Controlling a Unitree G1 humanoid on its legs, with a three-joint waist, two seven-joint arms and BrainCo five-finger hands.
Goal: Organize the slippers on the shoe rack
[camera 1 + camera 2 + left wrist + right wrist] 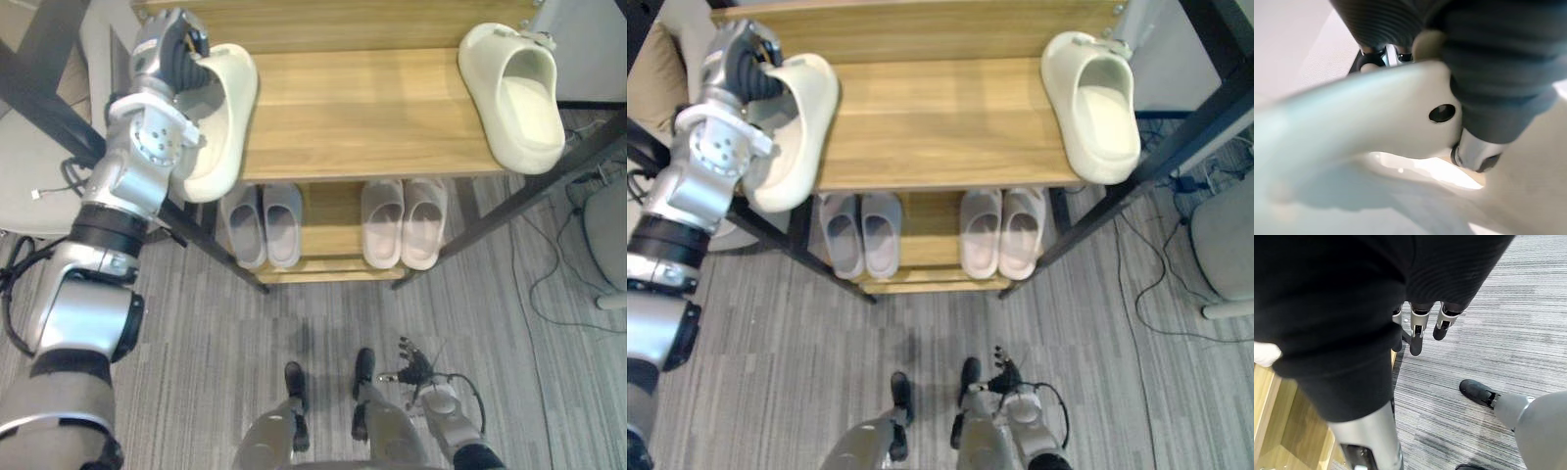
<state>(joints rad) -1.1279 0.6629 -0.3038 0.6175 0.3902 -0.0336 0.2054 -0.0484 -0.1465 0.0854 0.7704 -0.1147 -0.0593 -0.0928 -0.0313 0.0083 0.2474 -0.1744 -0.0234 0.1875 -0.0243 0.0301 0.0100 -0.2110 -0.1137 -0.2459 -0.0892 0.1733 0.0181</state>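
Now left robot hand (168, 51) grips a cream slipper (231, 103) at the shoe rack (362, 117); right robot hand (417, 364) relaxed.

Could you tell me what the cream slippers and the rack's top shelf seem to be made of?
The cream slipper in the left hand and its mate: probably moulded foam or rubber, matte, seamless, thick-walled. Top shelf: wood or wood-look laminate, visible grain.

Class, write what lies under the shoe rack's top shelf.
Two slipper pairs on the lower shelf: a grey pair, a pale pink pair. The top shelf covers their far ends.
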